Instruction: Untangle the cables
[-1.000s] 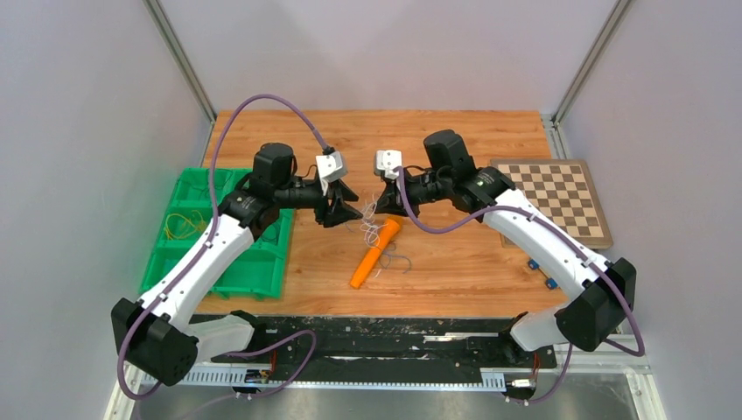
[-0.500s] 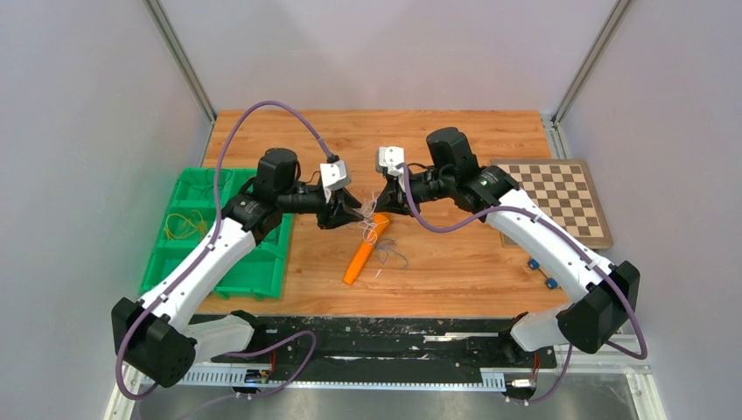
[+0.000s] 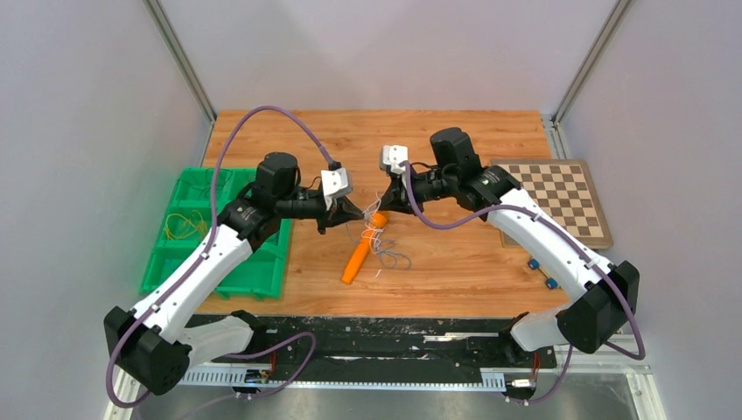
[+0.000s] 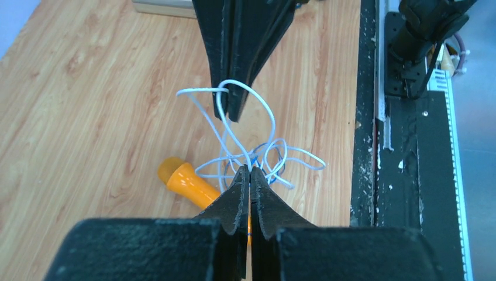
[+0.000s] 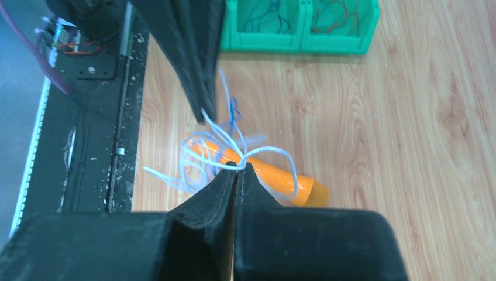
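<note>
The cables are a small knot of hair-thin white and blue wires at the table's middle, draped over an orange marker. My left gripper and right gripper meet tip to tip just above the knot. In the left wrist view my left gripper is shut on a white strand of the cables, with the marker below. In the right wrist view my right gripper is shut on a white loop of the cables above the marker.
A green bin tray stands at the left, with thin yellow wire in one compartment. A chessboard lies at the right, two small blue pieces in front of it. A black rail runs along the near edge.
My left gripper has closed on a white strand. The right gripper stays shut on its loop. The marker has shifted a little left.
</note>
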`<state>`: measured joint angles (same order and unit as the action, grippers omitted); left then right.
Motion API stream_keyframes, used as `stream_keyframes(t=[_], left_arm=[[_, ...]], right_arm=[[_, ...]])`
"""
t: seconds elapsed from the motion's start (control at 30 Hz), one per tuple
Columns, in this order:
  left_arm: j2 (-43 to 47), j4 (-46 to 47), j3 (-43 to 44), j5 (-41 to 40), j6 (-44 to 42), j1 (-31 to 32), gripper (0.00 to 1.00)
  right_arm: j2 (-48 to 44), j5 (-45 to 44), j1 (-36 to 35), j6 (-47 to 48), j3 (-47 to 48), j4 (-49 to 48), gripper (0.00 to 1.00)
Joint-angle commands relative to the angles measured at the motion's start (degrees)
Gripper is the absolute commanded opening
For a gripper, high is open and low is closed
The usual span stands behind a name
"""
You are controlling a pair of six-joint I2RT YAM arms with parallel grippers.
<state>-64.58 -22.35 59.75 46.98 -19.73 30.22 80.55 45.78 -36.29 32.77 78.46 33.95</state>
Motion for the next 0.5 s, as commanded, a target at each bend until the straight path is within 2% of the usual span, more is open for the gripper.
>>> stream_keyframes(t=[0.0,0.03,0.07,0.13,0.17,0.2,0.3,0.47], left_arm=[[5.2,5.1,1.3,-1.9,7.5,-1.0,0.00],[5.5,6.5,1.2,-1.9,11.9,-1.8,0.00],[5.8,8.9,1.2,-2.3,14.0,-2.0,0.00],[5.8,12.5,1.7,-3.3,21.9,-2.5,0.00],[5.3,13.5,2.0,-3.7,23.6,-2.7,0.00],[5.0,15.0,2.8,-3.7,26.8,-2.7,0.00],[2.8,17.3,4.4,-4.8,33.1,-2.7,0.00],[0.3,19.9,6.7,-8.0,41.7,-2.7,0.00]], right_arm=[[1.0,-2.4,3.7,1.9,-2.4,-0.9,0.03],[1.8,-3.3,4.4,2.1,-2.7,-0.9,0.09],[2.6,-3.9,4.9,1.9,-2.7,-0.8,0.19],[3.5,-4.0,5.3,0.7,-1.4,0.1,0.60],[3.5,-3.9,5.4,-0.5,-0.1,1.2,0.76],[3.3,-3.9,5.4,-1.8,1.4,1.6,0.85],[1.2,-2.7,5.6,-6.7,6.1,1.4,0.97],[-2.2,0.4,5.5,-15.7,9.7,-6.1,1.00]])
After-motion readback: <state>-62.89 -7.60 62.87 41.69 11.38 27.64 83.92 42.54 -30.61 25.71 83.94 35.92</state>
